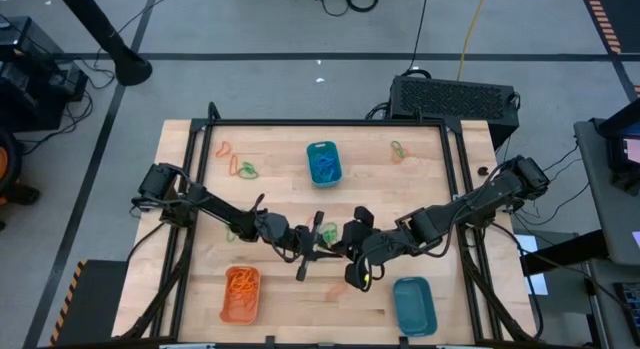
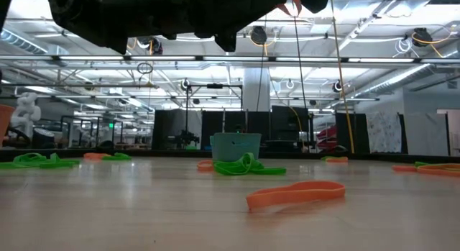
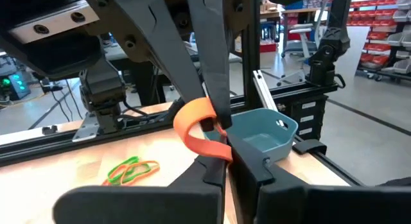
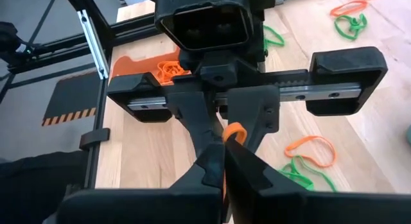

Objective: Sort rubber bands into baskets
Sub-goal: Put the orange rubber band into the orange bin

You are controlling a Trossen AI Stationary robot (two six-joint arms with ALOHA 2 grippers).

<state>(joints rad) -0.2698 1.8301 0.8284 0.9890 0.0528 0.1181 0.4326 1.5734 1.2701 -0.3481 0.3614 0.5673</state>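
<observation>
Rubber bands were the concern, and one orange band [image 3: 200, 129] sat pinched at mid-counter between both claws: the left claw [image 3: 221, 137] clenched on it, the right claw [image 4: 226, 142] clenched on the same loop from the opposite side, fingertips meeting nose to nose above the wood. The band looked thin, soft and very light, folding limply over the fingertips; judged likely to stretch or snap free if the two pulled apart, so best held by one strand near the fold, with one claw letting go. Outward from the grip, loose bands lay scattered on the counter [image 1: 290, 189]: a green-and-orange tangle [image 4: 313, 161] just beside the claws, another orange band [image 2: 295, 194] flat in the low view, more green and orange ones [image 1: 240, 169] toward the far left. The orange basket [image 1: 240, 294] sat near left with orange bands in it, an empty teal basket [image 1: 414, 305] near right, a second teal basket [image 1: 323, 161] holding blue bands at far centre.
</observation>
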